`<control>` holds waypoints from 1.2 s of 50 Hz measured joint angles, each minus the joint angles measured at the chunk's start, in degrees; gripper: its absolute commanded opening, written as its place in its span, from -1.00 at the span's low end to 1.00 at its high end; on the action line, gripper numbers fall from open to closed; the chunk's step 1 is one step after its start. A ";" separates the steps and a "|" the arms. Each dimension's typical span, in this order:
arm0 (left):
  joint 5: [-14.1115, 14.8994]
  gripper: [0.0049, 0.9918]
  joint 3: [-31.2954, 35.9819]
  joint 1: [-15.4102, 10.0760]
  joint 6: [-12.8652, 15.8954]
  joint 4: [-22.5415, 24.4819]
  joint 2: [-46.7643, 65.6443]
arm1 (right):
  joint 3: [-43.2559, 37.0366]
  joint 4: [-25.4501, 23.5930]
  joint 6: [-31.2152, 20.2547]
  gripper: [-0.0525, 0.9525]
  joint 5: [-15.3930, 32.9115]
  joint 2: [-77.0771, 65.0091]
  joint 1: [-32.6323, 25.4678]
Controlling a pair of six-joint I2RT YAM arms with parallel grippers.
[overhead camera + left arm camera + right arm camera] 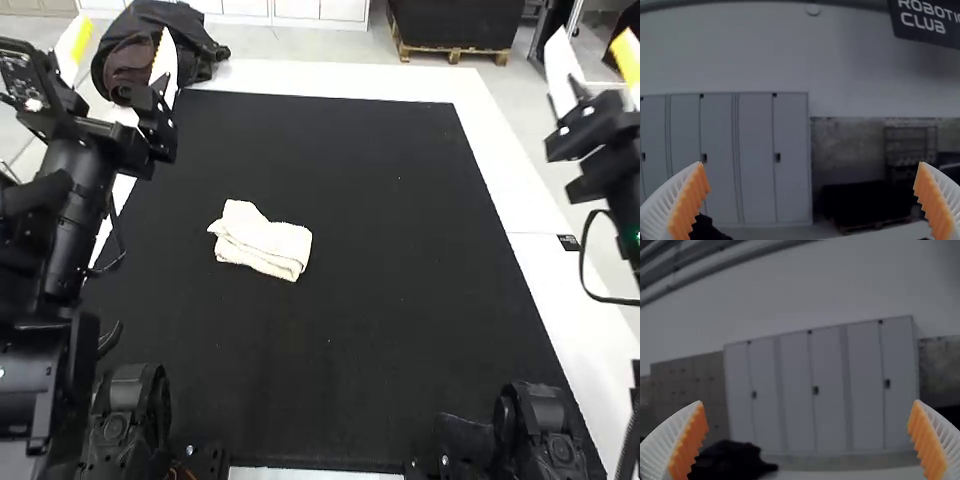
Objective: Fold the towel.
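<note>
Closest to my overhead camera, at nine o'clock, stands the left arm (75, 210), its gripper (811, 162) aimed out ahead instead of down at the cloth. I read that as parking: up there it can't snag anything. The jaws are spread wide with nothing between them, which would suit a fresh pinch.

Right of it, toward ten o'clock from the middle of the black mat (400, 350), lies the towel (265, 243), folded into a small, thick pad. It sits nearer my left arm, so I'd give that side any touch-up. Its nine o'clock end shows uneven layers and a corner juts toward eleven, so I judge the folding nearly finished, if untidy. Tugging one layer there could open the stack; a light pat seems safer.

Out at two o'clock from it, beyond the mat's edge, the right gripper (808, 402) is also wide open and empty, probably set aside to leave the cloth room.
</note>
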 measured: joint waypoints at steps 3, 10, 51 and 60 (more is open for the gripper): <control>0.33 0.94 -2.21 0.00 2.36 1.60 0.02 | -1.68 -0.39 -2.36 0.94 2.56 0.00 0.00; 2.01 0.94 -9.51 0.00 6.16 8.15 0.02 | -7.87 -0.70 -8.81 0.93 8.98 0.00 0.00; -12.15 0.94 -30.67 -0.66 15.72 3.17 0.02 | -40.11 8.17 -10.54 0.93 35.39 0.13 0.00; -12.57 0.94 -30.69 -0.63 6.12 0.22 0.02 | -40.09 8.17 -7.58 0.93 33.24 0.11 0.00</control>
